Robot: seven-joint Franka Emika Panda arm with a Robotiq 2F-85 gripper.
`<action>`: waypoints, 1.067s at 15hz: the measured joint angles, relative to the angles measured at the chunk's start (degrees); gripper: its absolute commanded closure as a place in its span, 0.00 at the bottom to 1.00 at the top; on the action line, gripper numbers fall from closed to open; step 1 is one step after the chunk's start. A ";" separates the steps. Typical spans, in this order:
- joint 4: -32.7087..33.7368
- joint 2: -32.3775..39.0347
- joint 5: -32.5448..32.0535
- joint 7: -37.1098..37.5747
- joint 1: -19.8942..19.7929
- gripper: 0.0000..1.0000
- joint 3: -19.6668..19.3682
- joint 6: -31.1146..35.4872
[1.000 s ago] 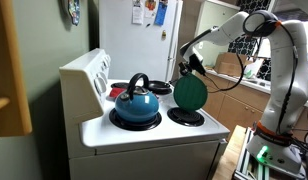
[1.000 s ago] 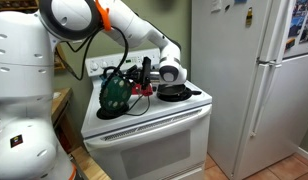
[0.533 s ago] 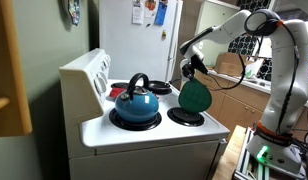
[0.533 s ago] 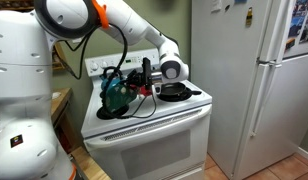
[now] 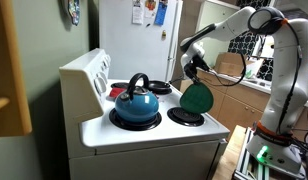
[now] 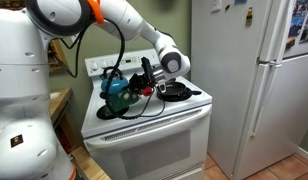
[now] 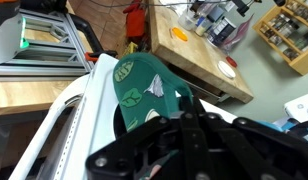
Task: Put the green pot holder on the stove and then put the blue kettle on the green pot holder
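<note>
In an exterior view the blue kettle (image 5: 135, 103) sits untouched on the front coil at the left of the stove (image 5: 144, 138). To its right, the green pot holder (image 5: 197, 98) has sunk a little and drifted outward over the last second. It now hangs on edge just above the other front burner (image 5: 186, 117), so laying it down looks close. The gripper (image 5: 194, 77) is clamped tight on its upper rim. In the wrist view the pad is round and dark green, printed with pale leaf shapes.

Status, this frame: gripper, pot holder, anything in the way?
Gripper shut on green pot holder, hanging over burner. Blue kettle beside it, not blocking.
</note>
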 measured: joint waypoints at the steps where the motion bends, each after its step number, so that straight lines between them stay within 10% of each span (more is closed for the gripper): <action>1: -0.05 -0.18 -0.78 0.31 0.00 0.99 0.00 0.30; 16: -0.34 -3.85 -16.62 6.37 0.67 0.99 0.12 17.10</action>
